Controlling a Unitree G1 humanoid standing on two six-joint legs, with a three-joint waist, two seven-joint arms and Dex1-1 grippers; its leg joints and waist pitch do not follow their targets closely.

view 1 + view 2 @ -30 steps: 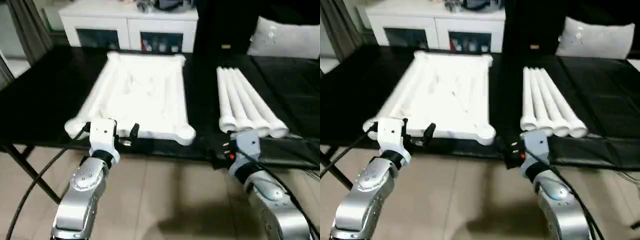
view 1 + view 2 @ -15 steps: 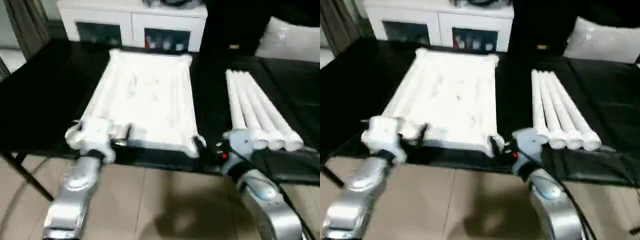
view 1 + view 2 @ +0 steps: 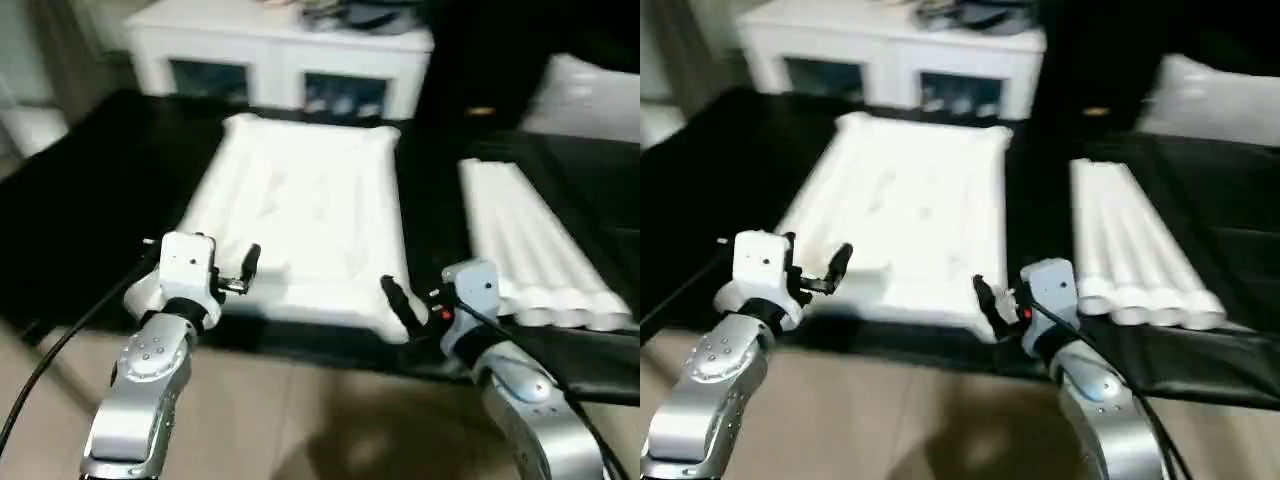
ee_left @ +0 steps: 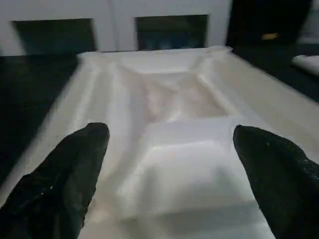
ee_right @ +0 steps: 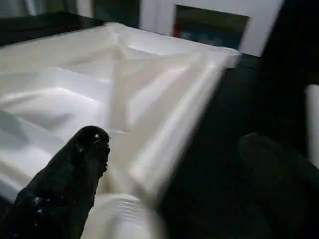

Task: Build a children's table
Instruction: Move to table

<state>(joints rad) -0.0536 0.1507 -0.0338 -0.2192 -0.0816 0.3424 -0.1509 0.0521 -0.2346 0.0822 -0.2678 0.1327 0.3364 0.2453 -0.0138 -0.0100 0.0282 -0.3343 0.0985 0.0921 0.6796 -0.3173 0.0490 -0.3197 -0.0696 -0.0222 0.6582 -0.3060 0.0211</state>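
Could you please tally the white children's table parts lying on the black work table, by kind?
Table top, ribbed side up: 1
Tube legs, lying side by side to the right of the top: 4
Total: 5 parts

Both grippers — left gripper [image 3: 200, 268], right gripper [image 3: 425, 300] — agape

Both forearms were rounded silver shells with small round screw caps. Each ended in a white wrist block behind a gripper, left [image 3: 200, 262] and right [image 3: 420, 300], with black fingers [image 4: 75, 169]. Black cables trailed back; a red light glowed beside the right block.
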